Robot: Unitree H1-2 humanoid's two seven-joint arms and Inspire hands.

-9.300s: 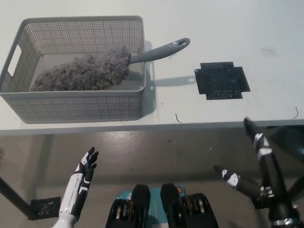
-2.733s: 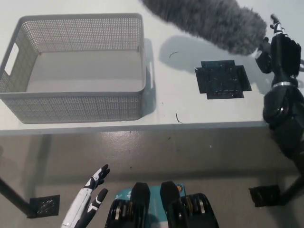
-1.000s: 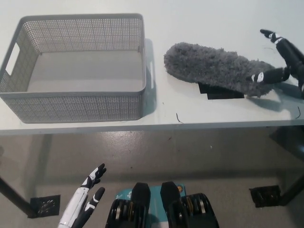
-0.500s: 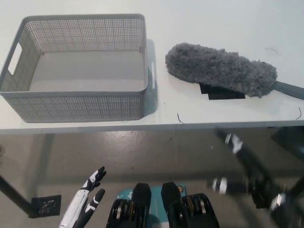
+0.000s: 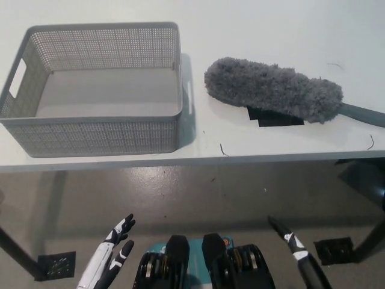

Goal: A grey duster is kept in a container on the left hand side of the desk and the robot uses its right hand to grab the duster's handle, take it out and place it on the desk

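Duster (image 5: 271, 89) lies on desk (image 5: 271, 30); R hand (image 5: 296, 248), L hand (image 5: 112, 254) low, empty, fingers spread.

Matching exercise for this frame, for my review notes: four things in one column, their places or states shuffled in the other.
1 container
2 duster
3 left hand
4 right hand

a low right, below the desk edge
b lying on the desk, right of the container
c empty, on the desk
d low left, below the desk edge

Pairs: 1-c; 2-b; 3-d; 4-a

Left robot hand (image 5: 110, 260) white with black tips; right robot hand (image 5: 297, 251) black, white-patched.
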